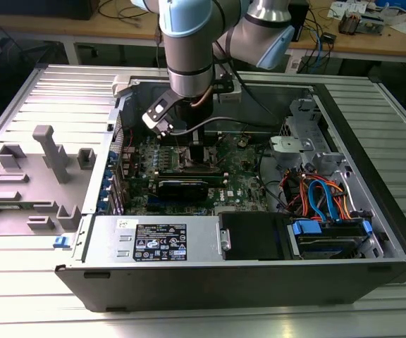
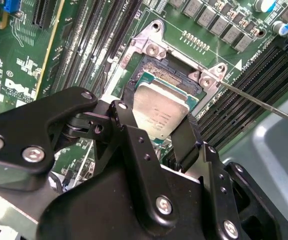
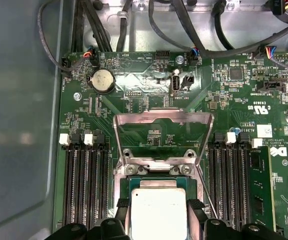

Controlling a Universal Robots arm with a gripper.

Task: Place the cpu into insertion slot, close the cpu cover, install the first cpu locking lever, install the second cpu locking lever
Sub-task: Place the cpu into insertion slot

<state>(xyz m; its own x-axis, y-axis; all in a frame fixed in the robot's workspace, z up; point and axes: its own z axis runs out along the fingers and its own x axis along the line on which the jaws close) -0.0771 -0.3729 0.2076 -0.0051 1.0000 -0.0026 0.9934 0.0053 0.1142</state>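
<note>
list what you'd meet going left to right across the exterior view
grey fixture blocks → gripper holding the cpu over the circuit board → blue and orange cables

Computer case (image 1: 210,285) on ribbed metal table (image 1: 27,289)
The open case lies flat; a grey fixture (image 1: 44,176) sits beside it, at the exterior view's left.
</note>
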